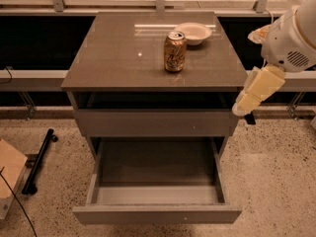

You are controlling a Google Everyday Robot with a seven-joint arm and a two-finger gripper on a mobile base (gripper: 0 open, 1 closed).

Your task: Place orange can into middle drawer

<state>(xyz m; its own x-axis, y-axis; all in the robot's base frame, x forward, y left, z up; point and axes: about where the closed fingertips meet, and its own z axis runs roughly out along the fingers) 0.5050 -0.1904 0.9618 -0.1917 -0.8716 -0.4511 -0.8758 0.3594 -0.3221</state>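
Observation:
The orange can (175, 52) stands upright on the grey cabinet top (123, 58), right of centre and just in front of a white bowl (193, 32). The middle drawer (158, 215) is pulled out wide below the cabinet, and its grey floor is bare. My gripper (246, 111) hangs at the end of the white and cream arm, by the cabinet's right front corner. It is higher than the cabinet top, to the right of the can, and holds nothing that I can see.
The closed uppermost drawer front (153, 122) sits above the open drawer. A black rod (39, 159) and a cardboard box (7, 177) lie on the speckled floor at the left. A rail and glass run behind the cabinet.

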